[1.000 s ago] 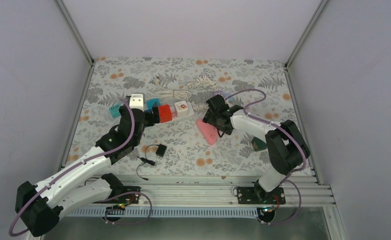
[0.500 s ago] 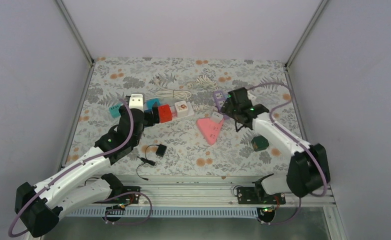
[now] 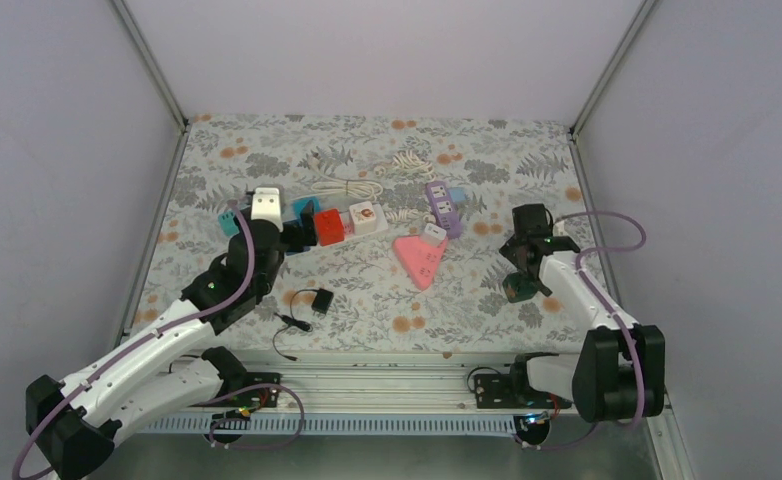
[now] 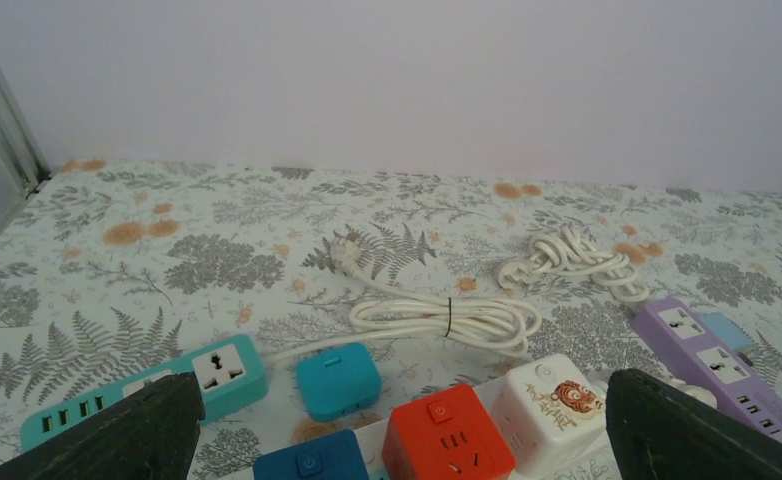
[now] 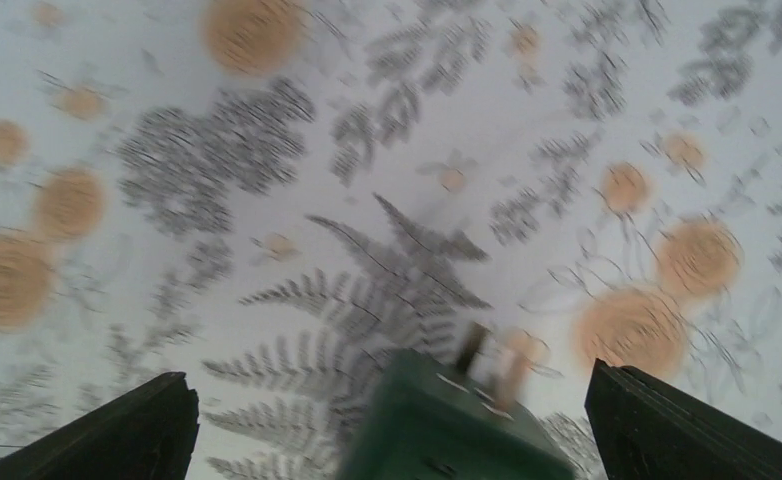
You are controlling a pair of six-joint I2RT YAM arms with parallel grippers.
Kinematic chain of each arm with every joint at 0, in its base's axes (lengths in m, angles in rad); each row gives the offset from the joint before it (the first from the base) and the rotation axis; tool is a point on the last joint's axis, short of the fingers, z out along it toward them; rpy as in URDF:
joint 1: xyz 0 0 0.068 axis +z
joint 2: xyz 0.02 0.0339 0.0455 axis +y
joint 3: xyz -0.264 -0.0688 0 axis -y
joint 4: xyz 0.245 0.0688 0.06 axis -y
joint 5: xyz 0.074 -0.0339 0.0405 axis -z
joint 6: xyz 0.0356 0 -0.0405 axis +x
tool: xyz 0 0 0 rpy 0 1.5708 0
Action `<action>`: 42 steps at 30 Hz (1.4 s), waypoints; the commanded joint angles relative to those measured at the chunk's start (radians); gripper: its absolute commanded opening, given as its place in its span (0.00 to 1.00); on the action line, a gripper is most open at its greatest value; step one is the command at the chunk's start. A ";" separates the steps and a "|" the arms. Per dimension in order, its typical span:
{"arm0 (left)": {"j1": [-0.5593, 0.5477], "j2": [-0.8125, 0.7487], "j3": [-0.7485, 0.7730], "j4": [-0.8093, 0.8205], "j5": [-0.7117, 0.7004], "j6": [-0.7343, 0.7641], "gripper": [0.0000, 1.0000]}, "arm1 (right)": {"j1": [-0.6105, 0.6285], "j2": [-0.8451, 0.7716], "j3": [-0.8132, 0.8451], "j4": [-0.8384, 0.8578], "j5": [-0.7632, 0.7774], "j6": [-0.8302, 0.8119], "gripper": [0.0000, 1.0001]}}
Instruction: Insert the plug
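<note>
Right wrist view: right gripper (image 5: 385, 380) jaws apart, green plug (image 5: 447, 432) between them, prongs up, ungripped, near-right on table, well apart from power strip (image 3: 332, 225). Left gripper (image 4: 397, 400) also apart. Risk: an off-centre close may pinch the prongs or tip the plug.

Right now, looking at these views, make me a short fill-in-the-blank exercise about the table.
The right tool hovers over the ___ plug.
The red cube sits between the blue cube and the ___ one.
The power strip beyond the pink socket is ___.
Missing: green; white; purple.
</note>
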 commanded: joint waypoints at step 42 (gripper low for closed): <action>0.080 0.091 0.067 0.243 0.540 -0.113 1.00 | 0.052 -0.331 0.041 0.560 -0.935 -0.408 0.60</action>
